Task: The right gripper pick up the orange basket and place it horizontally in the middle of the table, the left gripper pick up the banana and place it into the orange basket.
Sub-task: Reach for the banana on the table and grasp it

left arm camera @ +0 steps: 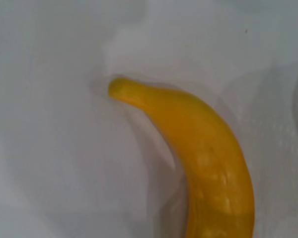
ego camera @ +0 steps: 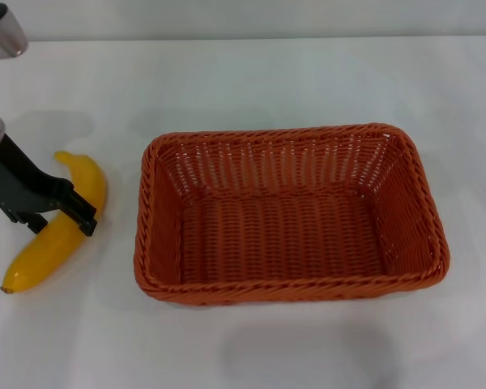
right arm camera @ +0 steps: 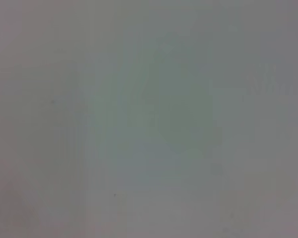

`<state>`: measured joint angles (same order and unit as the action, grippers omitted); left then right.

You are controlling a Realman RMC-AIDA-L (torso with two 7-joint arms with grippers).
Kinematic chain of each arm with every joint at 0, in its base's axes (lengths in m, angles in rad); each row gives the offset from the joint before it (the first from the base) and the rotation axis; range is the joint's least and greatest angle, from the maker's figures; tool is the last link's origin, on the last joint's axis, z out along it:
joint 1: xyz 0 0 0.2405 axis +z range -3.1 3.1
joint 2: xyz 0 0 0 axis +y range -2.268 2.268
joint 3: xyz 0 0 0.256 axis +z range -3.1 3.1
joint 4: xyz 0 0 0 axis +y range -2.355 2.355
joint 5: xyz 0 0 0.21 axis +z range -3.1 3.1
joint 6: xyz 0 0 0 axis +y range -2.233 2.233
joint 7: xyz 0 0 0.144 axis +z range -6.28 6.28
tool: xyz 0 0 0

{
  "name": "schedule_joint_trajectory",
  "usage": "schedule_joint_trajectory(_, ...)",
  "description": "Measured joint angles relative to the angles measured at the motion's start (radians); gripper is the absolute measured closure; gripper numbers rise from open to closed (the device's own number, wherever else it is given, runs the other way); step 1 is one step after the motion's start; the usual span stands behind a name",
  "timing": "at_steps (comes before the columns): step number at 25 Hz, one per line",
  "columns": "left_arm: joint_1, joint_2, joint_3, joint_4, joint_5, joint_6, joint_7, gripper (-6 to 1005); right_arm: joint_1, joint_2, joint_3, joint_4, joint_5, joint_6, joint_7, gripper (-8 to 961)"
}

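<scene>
The banana (ego camera: 86, 180) lies on the white table (ego camera: 251, 73) at the far left, its dark tip toward the near edge. In the left wrist view the banana (left arm camera: 203, 148) fills the middle, resting on the table. My left gripper (ego camera: 58, 222) is down over the banana's middle, open, with one black finger on each side of it. The orange basket (ego camera: 146, 243) stands empty in the middle of the table, long side across, apart from the banana. My right gripper is out of view; its wrist camera shows only bare white table (right arm camera: 149, 119).
A grey part of the left arm (ego camera: 2, 32) shows at the far left corner. The basket's left rim is about a hand's width to the right of the banana.
</scene>
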<state>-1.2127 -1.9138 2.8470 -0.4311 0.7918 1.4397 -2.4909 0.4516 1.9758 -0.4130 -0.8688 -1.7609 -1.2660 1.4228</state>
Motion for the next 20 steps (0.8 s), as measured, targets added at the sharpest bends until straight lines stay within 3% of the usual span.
schedule_joint_trajectory(14,0.017,-0.007,0.000,0.048,0.031,-0.049,-0.024,321,-0.007,0.009,0.011,-0.001,0.000,0.002,-0.004,275)
schedule_joint_trajectory(20,0.017,-0.005,0.000,0.037,0.034,-0.060,-0.022,454,-0.009,0.009,0.009,0.002,0.001,0.013,-0.004,275)
